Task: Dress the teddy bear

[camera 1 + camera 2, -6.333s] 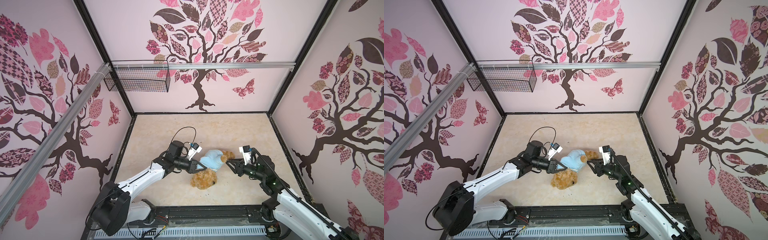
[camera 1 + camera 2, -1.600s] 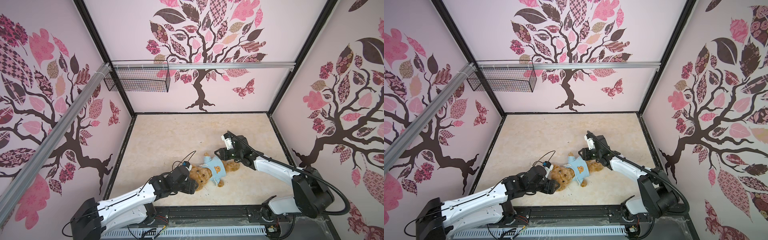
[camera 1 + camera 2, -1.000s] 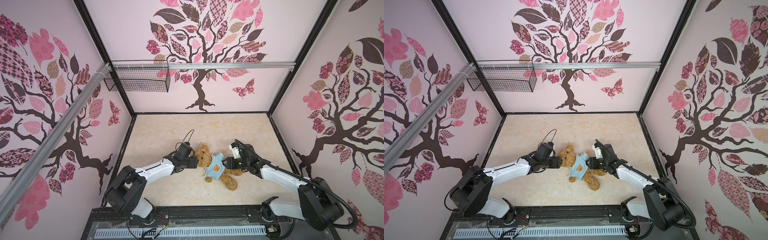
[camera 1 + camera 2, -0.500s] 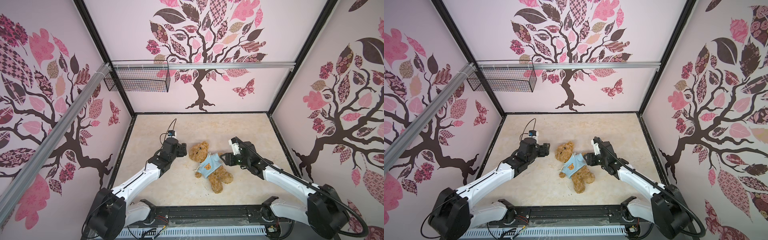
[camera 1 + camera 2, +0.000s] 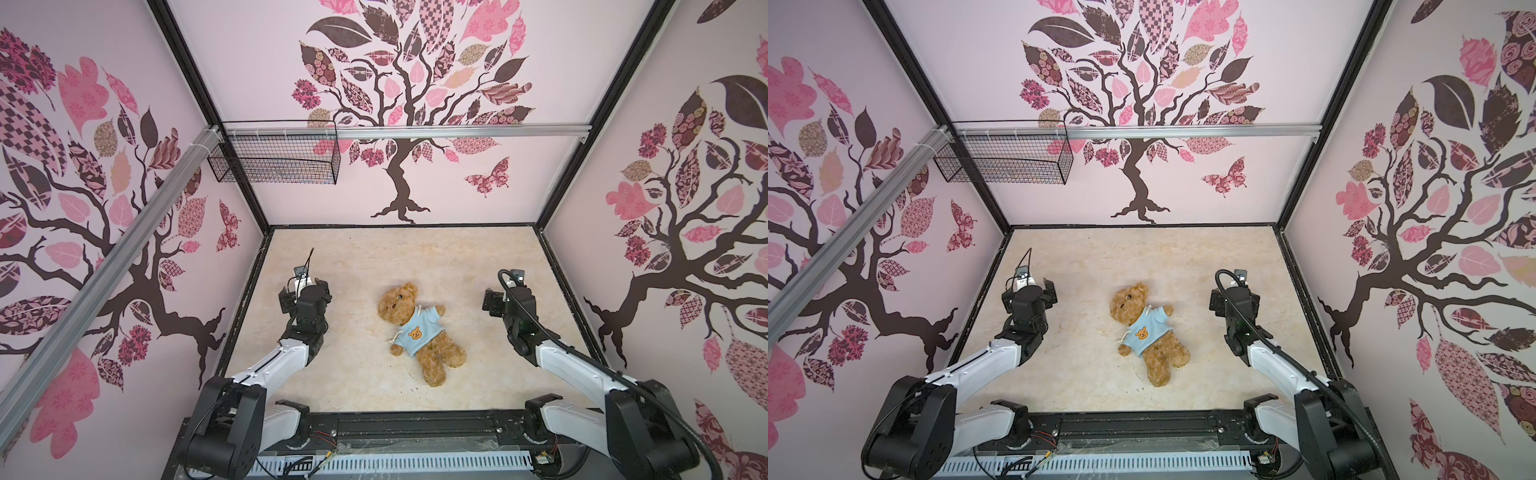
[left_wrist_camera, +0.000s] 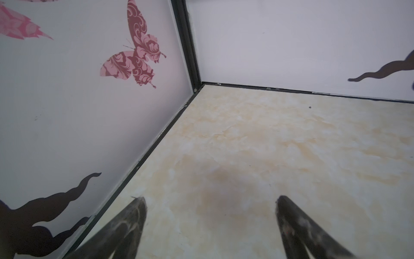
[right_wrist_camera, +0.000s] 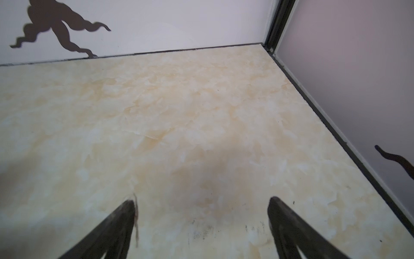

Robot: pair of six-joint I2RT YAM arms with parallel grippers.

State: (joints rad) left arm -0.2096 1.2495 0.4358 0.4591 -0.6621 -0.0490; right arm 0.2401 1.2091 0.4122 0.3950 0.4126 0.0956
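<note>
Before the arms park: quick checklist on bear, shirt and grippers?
1. Shirt on the bear: ok, it covers the torso with the print facing up.
2. Arms through the sleeves: ok, both paws show past the sleeves in both top views.
3. Left gripper open and empty: ok, only table shows between its jaws.
4. Right gripper open and empty: ok.
5. Both grippers apart from the bear: ok, one stands off to each side.
6. Shirt pulled down at the back: cannot tell, the bear lies on its back.
</note>
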